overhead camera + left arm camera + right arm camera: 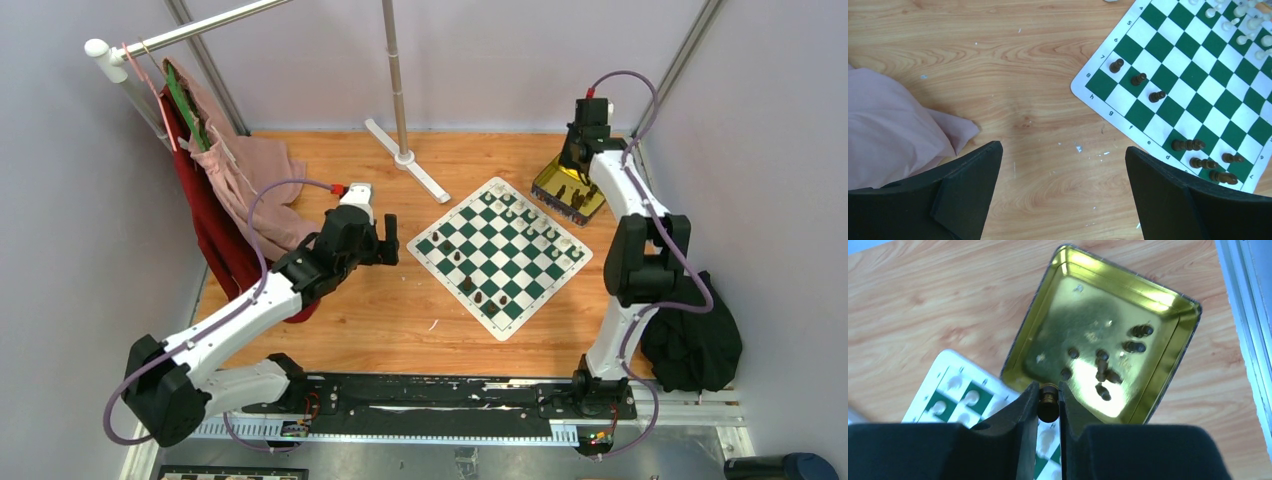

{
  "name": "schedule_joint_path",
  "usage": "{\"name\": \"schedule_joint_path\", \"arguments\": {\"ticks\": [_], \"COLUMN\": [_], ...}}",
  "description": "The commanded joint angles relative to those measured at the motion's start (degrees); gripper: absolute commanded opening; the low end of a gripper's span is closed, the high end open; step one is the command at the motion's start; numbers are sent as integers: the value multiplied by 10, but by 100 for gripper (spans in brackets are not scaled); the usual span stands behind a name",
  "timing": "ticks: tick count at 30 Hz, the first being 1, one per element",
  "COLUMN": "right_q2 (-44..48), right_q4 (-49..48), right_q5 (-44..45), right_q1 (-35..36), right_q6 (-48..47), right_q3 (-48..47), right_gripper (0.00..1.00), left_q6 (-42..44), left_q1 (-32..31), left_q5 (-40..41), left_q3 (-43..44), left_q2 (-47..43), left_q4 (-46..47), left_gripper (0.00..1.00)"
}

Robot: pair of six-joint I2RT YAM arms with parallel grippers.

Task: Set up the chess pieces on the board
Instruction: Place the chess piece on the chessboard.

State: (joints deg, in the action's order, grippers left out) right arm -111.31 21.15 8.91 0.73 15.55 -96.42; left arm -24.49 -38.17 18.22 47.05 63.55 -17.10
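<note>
We grip a dark brown chess piece (pixel 1048 409) in our right claw (pixel 1049 402) over the gold tin (pixel 1168 305), the board (pixel 515 250) lying just left and nearer; our left claw (pixel 1063 148) hangs released left of it.

Pale grey walls (pixel 500 60) close the space on three sides under even, soft light. The working surface is a light wooden tabletop (pixel 380 320) flecked with small white specks. At twelve o'clock a metal pole (pixel 395 80) rises from a white T-shaped foot (pixel 418 173). At ten o'clock a rail (pixel 200 23) carries pink cloth (pixel 250 180) and red cloth (pixel 205 240). At four o'clock lies a black cloth heap (pixel 700 345).
</note>
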Motion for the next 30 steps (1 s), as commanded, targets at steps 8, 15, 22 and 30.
{"name": "schedule_joint_path", "arguments": {"ticks": [8, 15, 22, 30], "right_q2": [252, 439, 570, 574], "right_q4": [63, 146, 220, 216], "right_q5": [66, 109, 119, 126], "right_q1": [142, 254, 354, 448], "right_q6": [-11, 12, 63, 136], "right_q3": [224, 362, 457, 534], "right_gripper": [0, 0, 0, 0], "left_q6": [-9, -16, -22, -15], "left_q1": [-14, -28, -40, -57], "left_q5": [17, 14, 13, 21], "left_q3": [-54, -60, -55, -41], "left_q2": [-74, -87, -66, -38], "left_q4": [-41, -40, -26, -25], "left_gripper": [100, 100, 100, 100]}}
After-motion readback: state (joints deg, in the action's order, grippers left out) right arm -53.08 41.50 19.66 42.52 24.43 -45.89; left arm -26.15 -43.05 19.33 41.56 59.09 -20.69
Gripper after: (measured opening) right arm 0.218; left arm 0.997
